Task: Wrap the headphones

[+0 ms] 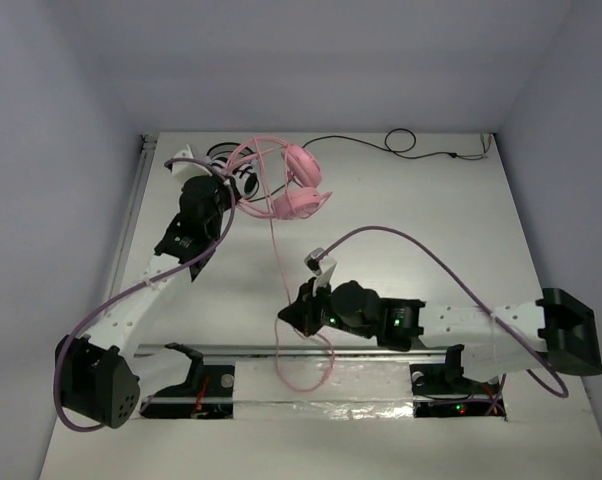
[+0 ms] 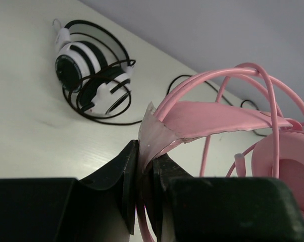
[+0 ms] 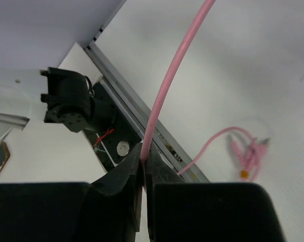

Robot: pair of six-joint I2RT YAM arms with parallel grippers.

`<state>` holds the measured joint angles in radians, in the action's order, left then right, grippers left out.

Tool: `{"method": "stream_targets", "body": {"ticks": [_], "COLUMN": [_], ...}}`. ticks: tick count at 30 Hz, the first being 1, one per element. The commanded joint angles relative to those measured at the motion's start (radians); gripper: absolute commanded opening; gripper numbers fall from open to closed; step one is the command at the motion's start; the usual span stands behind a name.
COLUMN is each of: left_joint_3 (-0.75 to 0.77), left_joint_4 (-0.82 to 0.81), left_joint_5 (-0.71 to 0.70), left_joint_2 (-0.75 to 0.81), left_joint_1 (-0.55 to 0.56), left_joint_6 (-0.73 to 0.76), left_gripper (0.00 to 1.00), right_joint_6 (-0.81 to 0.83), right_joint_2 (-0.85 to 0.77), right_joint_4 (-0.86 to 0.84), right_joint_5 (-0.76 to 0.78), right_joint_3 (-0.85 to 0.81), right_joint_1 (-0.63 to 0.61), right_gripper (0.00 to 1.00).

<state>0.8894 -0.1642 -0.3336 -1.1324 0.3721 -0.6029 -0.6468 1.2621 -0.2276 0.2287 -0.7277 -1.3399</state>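
Observation:
The pink headphones (image 1: 286, 185) are at the back of the table, held up off it, earcups (image 1: 301, 203) to the right. My left gripper (image 1: 228, 195) is shut on the inner band of their headband (image 2: 217, 118); one earcup (image 2: 288, 171) shows at the right of the left wrist view. The thin pink cable (image 1: 275, 250) runs from the headphones toward the near edge to my right gripper (image 1: 284, 316), which is shut on it (image 3: 172, 70). Beyond the gripper the cable hangs in a loop (image 1: 311, 375). Its plug end (image 3: 248, 156) lies on the table.
Smaller black-and-white headphones (image 1: 224, 165) with a black cable lie just behind the left gripper and also show in the left wrist view (image 2: 89, 75). A black wire (image 1: 401, 140) lies along the back edge. A metal rail (image 1: 311, 350) and the arm bases line the near edge.

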Motion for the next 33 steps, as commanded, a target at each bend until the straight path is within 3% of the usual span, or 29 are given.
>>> {"method": "stream_targets", "body": {"ticks": [1, 5, 11, 21, 24, 28, 33], "left_joint_3": [-0.032, -0.072, -0.063, 0.127, 0.169, 0.209, 0.194], "left_joint_4": [-0.084, -0.014, 0.149, 0.452, 0.477, 0.506, 0.493], "left_joint_5": [-0.08, -0.074, -0.068, 0.053, 0.142, 0.367, 0.473], "left_joint_2": [0.088, 0.102, 0.1, 0.086, 0.092, 0.068, 0.068], "left_joint_1": [0.04, 0.114, 0.241, 0.301, 0.301, 0.301, 0.301], "left_joint_6": [0.011, 0.043, 0.129, 0.334, 0.409, 0.486, 0.525], "left_gripper": [0.0, 0.0, 0.0, 0.0, 0.0, 0.0, 0.0], "right_joint_6": [0.059, 0.142, 0.295, 0.44, 0.464, 0.478, 0.498], "right_joint_2": [-0.087, -0.132, -0.136, -0.167, -0.165, -0.17, -0.173], "right_joint_4": [0.213, 0.494, 0.665, 0.694, 0.657, 0.602, 0.559], "right_joint_5": [0.093, 0.208, 0.455, 0.603, 0.623, 0.623, 0.669], "right_joint_3": [-0.114, -0.245, -0.378, -0.404, -0.386, -0.377, -0.372], "right_joint_1": [-0.013, -0.013, -0.013, 0.087, 0.136, 0.188, 0.199], "right_gripper": [0.0, 0.0, 0.0, 0.0, 0.0, 0.0, 0.0]}}
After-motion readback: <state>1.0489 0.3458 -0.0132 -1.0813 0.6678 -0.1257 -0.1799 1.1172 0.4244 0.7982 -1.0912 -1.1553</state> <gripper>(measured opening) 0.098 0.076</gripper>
